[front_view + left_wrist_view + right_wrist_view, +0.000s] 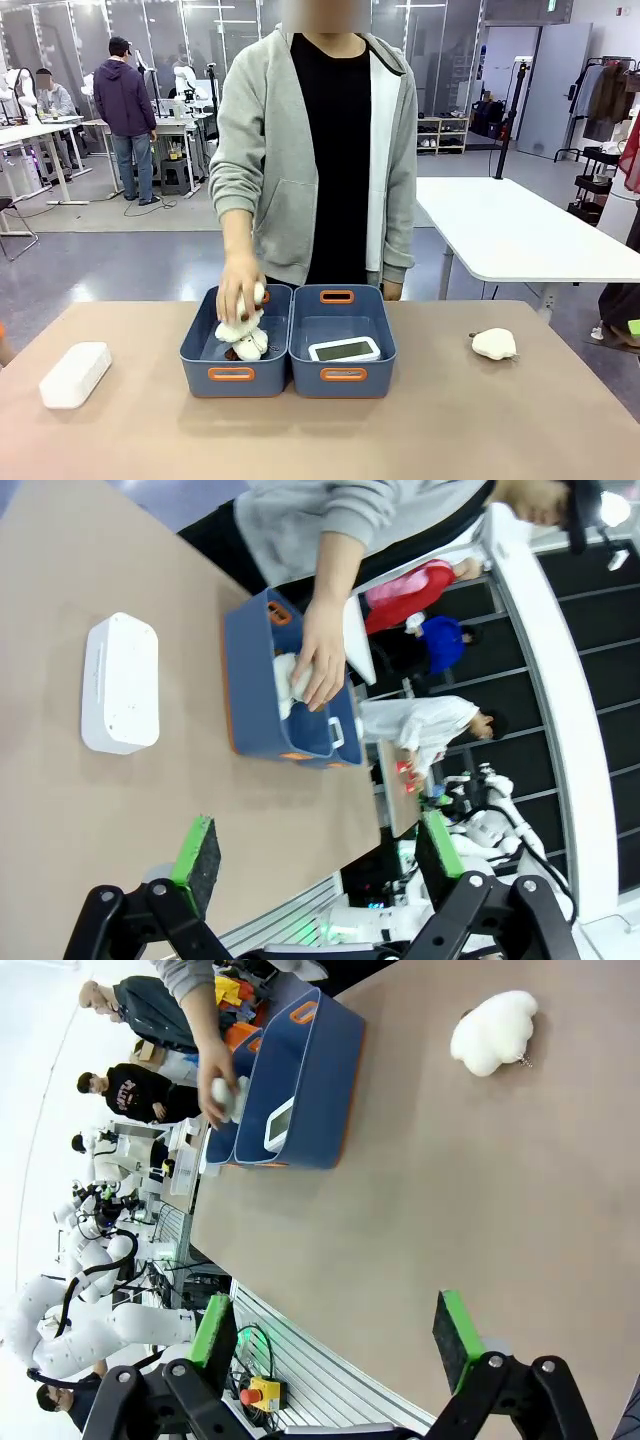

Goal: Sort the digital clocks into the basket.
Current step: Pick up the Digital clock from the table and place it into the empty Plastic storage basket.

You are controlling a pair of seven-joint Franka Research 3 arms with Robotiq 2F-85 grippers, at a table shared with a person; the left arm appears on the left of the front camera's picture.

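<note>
Both apart: left gripper, right gripper; clock in basket, screen seemingly blank.

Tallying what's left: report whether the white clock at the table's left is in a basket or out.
Out: the digital clock lies on the tabletop, apart from the nearest blue basket.

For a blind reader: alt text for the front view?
A person's hand rests on plush toys in the left blue bin; the right bin holds a digital clock. Another clock and a plush toy lie on the table.
</note>
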